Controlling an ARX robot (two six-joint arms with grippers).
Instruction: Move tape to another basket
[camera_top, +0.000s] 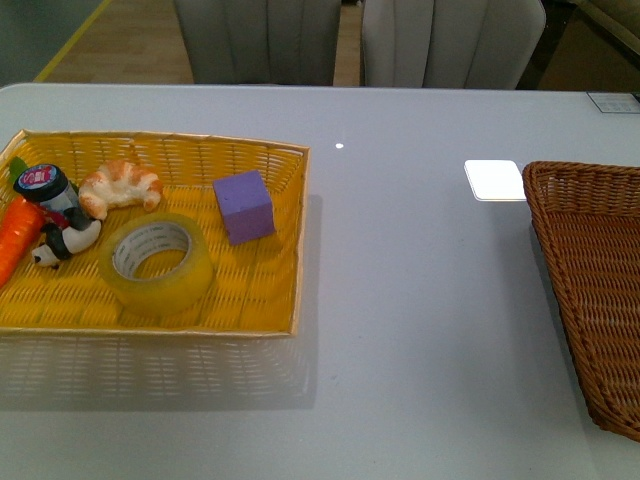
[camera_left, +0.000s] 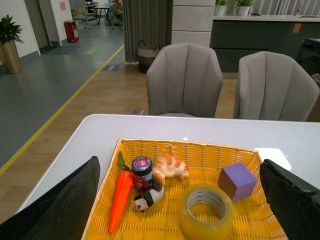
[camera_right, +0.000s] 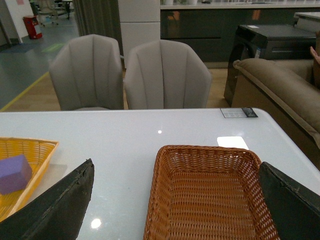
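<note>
Here's the table (camera_top: 420, 330) at the start, and by the look of it nothing has been done yet. The tape (camera_top: 160, 265) lies flat in the yellow basket (camera_top: 300, 240), core ring facing up, near the front rim, with the purple block (camera_top: 245, 207) just beside it and the croissant (camera_top: 120, 185) further back. A carrot (camera_top: 18, 235) and a small lidded jar (camera_top: 45, 188) are bunched at the far left end.

The left gripper (camera_left: 179, 161) hangs above that basket, jaws wide apart and holding nothing, with the roll framed between them. The right gripper (camera_right: 175, 163) is spread just as wide and also empty, looking down on the brown wicker basket (camera_top: 590, 300), well apart across bare tabletop.

That basket has nothing in it as far as the views show. So the whole job is ahead, I'd say: drop onto the roll, close on it, lift, carry it across, let go.
</note>
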